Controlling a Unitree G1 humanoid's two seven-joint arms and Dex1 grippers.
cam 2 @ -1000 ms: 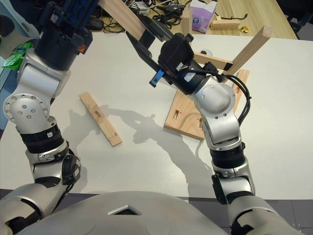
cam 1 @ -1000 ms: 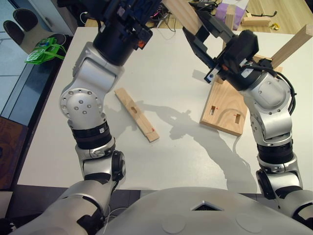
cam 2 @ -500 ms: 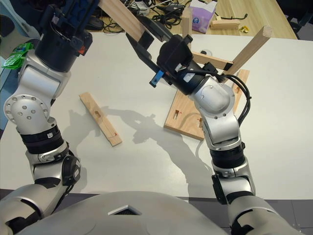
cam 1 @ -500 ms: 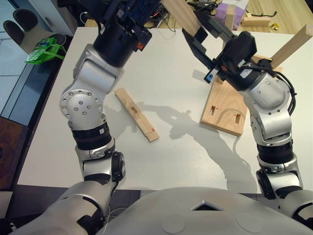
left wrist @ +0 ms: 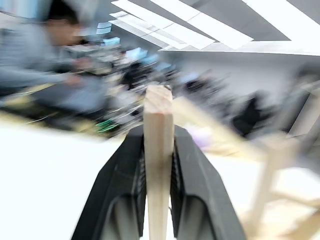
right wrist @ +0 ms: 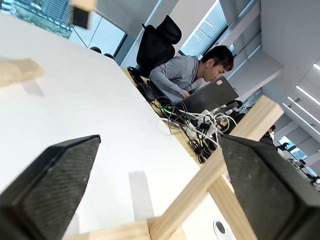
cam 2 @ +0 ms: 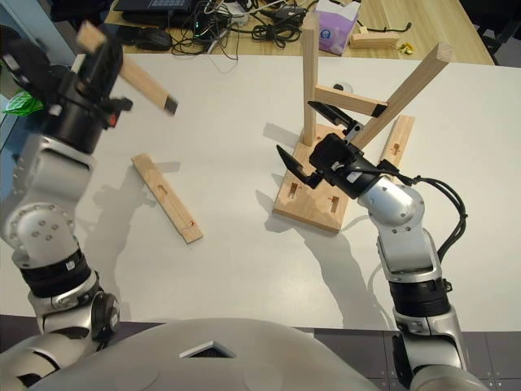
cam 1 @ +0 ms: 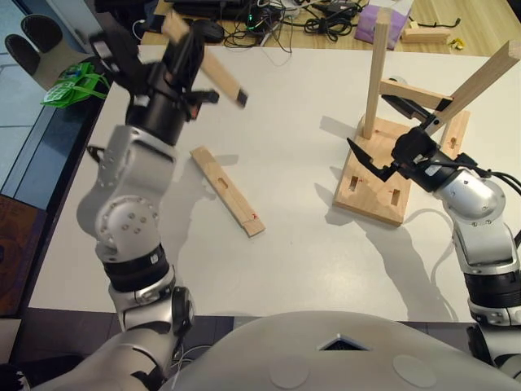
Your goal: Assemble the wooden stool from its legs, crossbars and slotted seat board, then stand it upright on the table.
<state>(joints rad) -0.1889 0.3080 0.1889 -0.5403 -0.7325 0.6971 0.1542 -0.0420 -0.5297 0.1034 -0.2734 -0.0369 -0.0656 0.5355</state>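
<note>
Left gripper clamps a wooden leg, raised over the far left of the table, probably ready for slotting. Right gripper hangs open beside the seat board, where two legs stand, likely to steady it. One crossbar lies between.

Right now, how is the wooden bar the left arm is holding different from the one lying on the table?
The held bar is up in the air, clamped in the left jaws; the table bar lies flat, untouched. The held bar has a dark tip; the table bar shows a slot and a red mark. Both are pale wood.
</note>
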